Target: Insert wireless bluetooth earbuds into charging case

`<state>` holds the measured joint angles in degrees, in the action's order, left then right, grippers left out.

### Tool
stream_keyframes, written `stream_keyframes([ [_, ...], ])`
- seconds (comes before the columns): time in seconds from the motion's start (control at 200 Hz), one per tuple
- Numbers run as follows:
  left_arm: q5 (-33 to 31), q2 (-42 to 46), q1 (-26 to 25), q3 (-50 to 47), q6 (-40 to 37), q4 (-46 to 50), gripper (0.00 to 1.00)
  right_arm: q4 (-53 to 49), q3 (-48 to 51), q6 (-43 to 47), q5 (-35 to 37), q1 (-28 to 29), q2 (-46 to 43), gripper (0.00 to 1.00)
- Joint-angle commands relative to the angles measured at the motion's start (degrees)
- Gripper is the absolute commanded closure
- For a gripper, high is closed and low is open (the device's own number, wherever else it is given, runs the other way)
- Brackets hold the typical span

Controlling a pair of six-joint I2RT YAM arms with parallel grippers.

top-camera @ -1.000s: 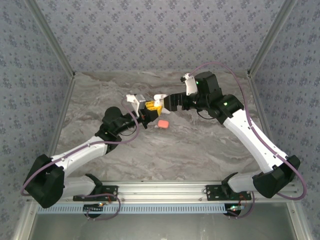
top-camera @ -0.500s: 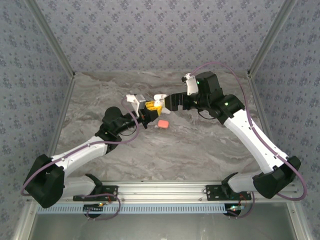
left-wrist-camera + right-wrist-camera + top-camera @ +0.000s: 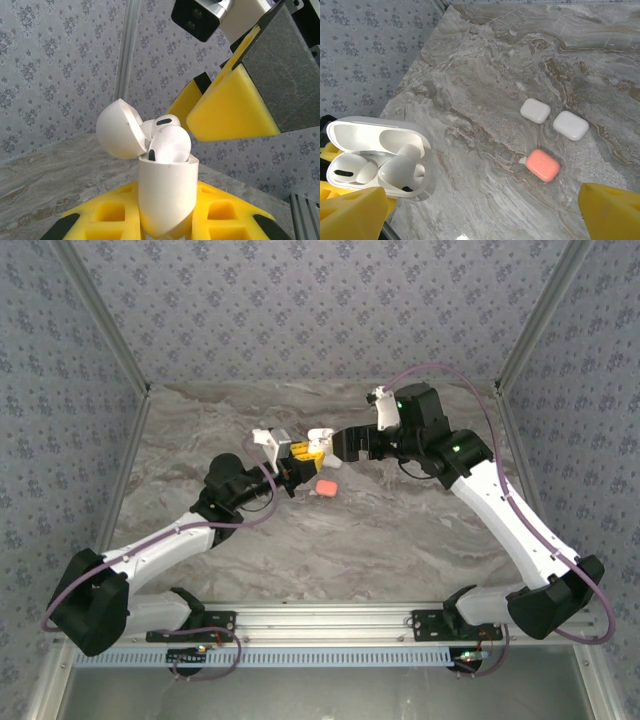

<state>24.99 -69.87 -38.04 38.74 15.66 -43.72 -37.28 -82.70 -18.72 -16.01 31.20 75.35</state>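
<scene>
Right arm (image 3: 500, 505) slightly rightward; stems of earbuds (image 3: 170, 142) hidden inside charging case (image 3: 165, 192).

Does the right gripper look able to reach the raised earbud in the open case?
Likely yes: the right gripper is open beside the case, lid swung back, nothing over the raised earbud.

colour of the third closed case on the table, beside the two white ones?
The case is salmon pink; it shows best in the right wrist view.
</scene>
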Motion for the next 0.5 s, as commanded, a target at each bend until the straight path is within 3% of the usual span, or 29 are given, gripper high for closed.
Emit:
stream_keyframes([
  [0.0,-0.05,0.34,-0.45,1.5,-0.06,-3.65,1.0,-1.17,-0.36,0.84,0.82,-0.56,-1.17,0.0],
  [0.315,-0.03,0.76,-0.45,1.26,-0.1,-3.56,1.0,-0.47,0.28,0.89,0.29,-1.56,-1.86,0.0],
  [0.495,-0.3,0.61,-0.45,1.33,-0.54,-3.3,1.0,6.07,2.2,-1.61,-7.02,-2.38,-4.23,0.0],
])
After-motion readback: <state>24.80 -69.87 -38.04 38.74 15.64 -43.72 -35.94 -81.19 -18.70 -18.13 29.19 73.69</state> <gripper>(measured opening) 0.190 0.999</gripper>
